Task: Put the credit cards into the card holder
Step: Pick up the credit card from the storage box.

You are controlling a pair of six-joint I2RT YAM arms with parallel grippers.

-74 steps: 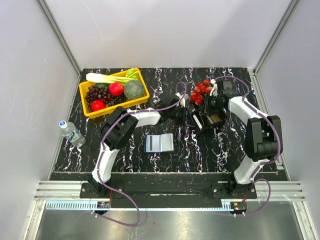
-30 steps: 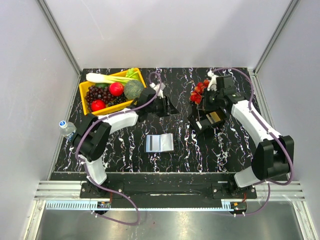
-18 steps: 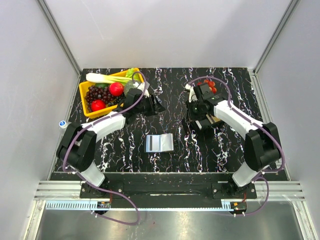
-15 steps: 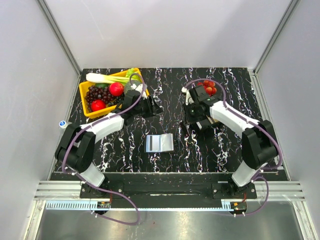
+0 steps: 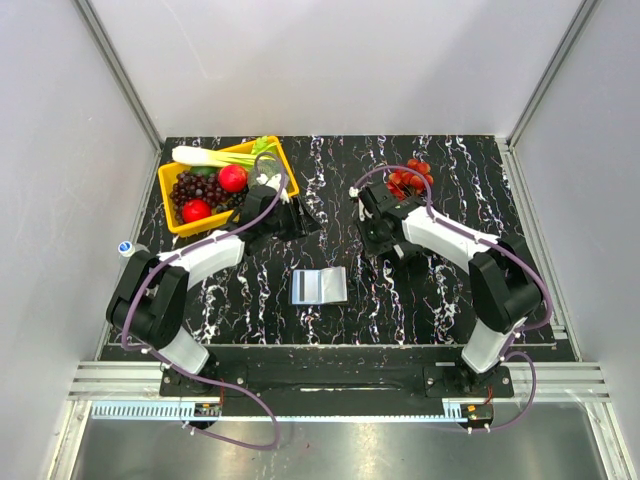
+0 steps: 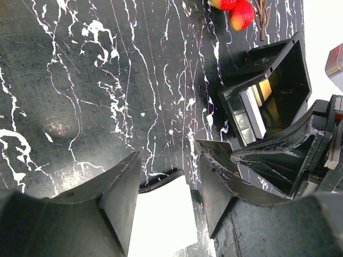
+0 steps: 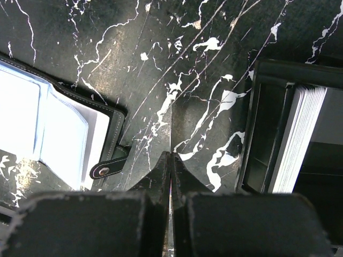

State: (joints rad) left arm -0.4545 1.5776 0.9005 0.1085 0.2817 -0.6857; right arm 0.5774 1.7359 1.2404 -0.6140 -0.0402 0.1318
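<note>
The card holder lies open on the black marble table, pale blue-grey side up. It also shows in the right wrist view and between the left fingers. My right gripper is shut on a thin credit card, seen edge-on, just right of the holder and above the table. More cards stand in a black tray. My left gripper is open and empty, behind the holder.
A yellow bin of fruit and vegetables stands at the back left, close to the left arm. A red fruit cluster lies behind the right gripper. A water bottle cap shows at the table's left edge.
My right gripper has moved left from the tray toward the holder, with a card in it. My left gripper has drawn back to the left, toward the yellow bin.
</note>
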